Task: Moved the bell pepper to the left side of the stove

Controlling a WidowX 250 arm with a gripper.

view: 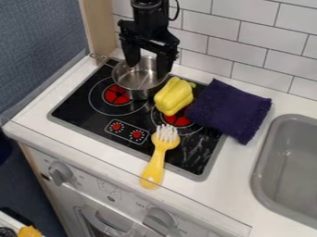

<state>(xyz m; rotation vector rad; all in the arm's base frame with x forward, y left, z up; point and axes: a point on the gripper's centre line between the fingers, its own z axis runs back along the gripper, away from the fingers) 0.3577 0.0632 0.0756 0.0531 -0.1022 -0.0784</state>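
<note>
Fingers spread apart, the pincer (147, 69) hangs over the metal pot (139, 87) at the back of the stove (77, 109), one finger above its opening, the other by its right rim. The yellow bell pepper (174, 96) sits just right of the pot, partly over the right burner (178, 120). Inside the pot, its metal bottom shows. Close on the pepper's right, a purple cloth (229, 111) laps over the stove's right edge onto the white surface (232, 194). Black glass runs from the pot out to the stove's left edge, past the left burner (117, 94). A yellow brush (156, 166) lies across the stove's front edge, bristles towards the pepper, handle end at the surface's front edge. Farther right is the grey sink (259, 176).
</note>
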